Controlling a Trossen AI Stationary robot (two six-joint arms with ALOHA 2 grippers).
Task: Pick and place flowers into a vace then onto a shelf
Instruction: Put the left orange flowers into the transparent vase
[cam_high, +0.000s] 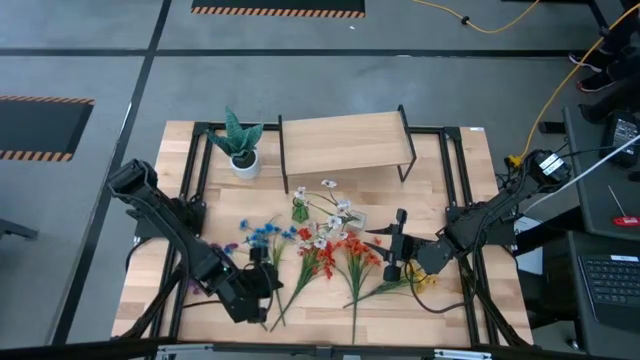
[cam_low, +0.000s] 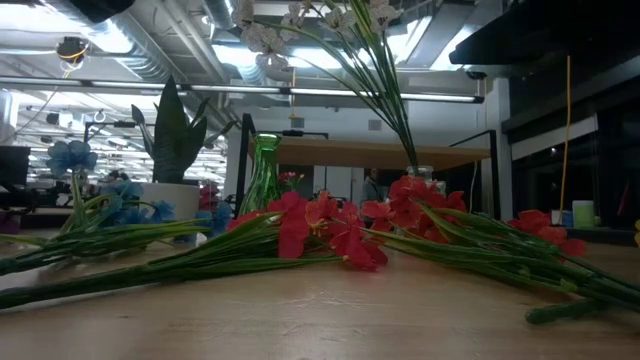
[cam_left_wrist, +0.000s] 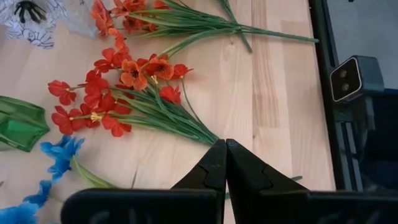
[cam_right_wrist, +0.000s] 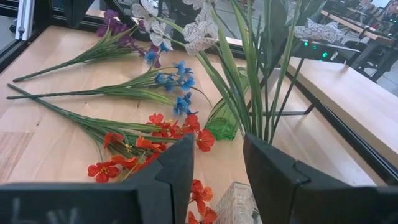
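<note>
The flowers (cam_high: 320, 245) lie in loose bunches across the middle of the surface (cam_high: 440, 310), in front of the shelf (cam_high: 345, 143), which stands at the far edge on thin black legs.

Left to right in the high view:

1. Left arm: it reaches in from the left edge. The left pincer (cam_high: 268, 283) hovers well above the surface near the front edge, just beside the stems of the red bunch. In the left wrist view its fingers (cam_left_wrist: 214, 171) are pressed together with nothing between them, the tips close to the green stems of the red flowers (cam_left_wrist: 118, 93).
2. Potted plant (cam_high: 240, 145): a spiky green plant in a white pot stands at the far left, just beside the shelf's left legs.
3. Blue flowers (cam_high: 262, 235): they lie flat, left of centre, blossoms toward the middle.
4. Green vase (cam_high: 299, 210): it rests near the middle, between the blue and the white blossoms; in the low view it stands upright.
5. White flowers (cam_high: 335, 212): these blossoms sit beyond the red and orange bunches, nearer the shelf.
6. Right arm: it enters from the right edge. The right pincer (cam_high: 395, 245) is partly spread. In the right wrist view green stems (cam_right_wrist: 261, 81) with white blossoms rise between its fingers (cam_right_wrist: 273, 180); whether they are pinched cannot be told.
</note>
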